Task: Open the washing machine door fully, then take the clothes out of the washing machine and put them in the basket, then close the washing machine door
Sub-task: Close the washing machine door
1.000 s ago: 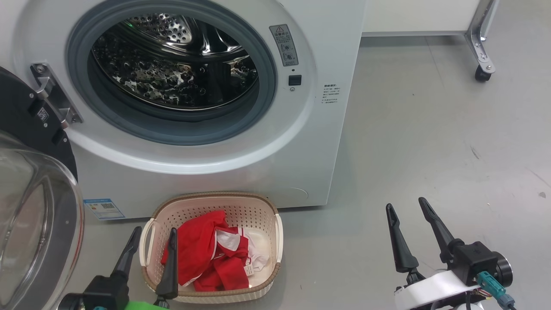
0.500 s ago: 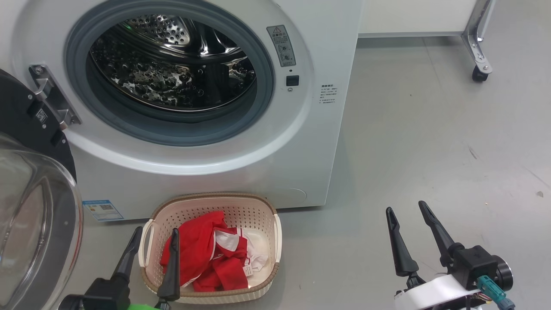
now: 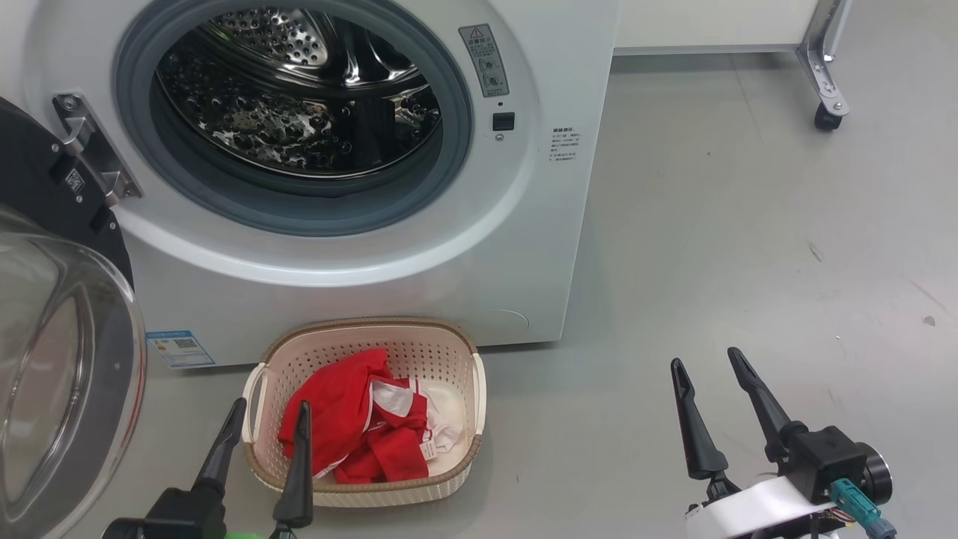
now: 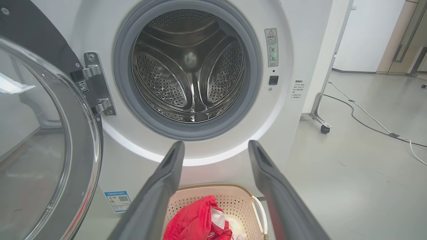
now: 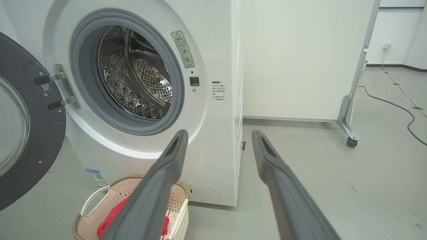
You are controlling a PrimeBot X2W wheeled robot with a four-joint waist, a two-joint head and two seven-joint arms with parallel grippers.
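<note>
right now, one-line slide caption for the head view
Door open, drum empty, clothes in basket; left gripper open by the basket, right gripper open over the floor.

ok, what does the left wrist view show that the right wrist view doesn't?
Left wrist: straight into the drum to its back wall; the left gripper, open.
Right wrist: the round cover low on the washing machine and its side panel; the right gripper, open.
Both: the washing machine door open, the clothes in the basket, the caster leg.
</note>
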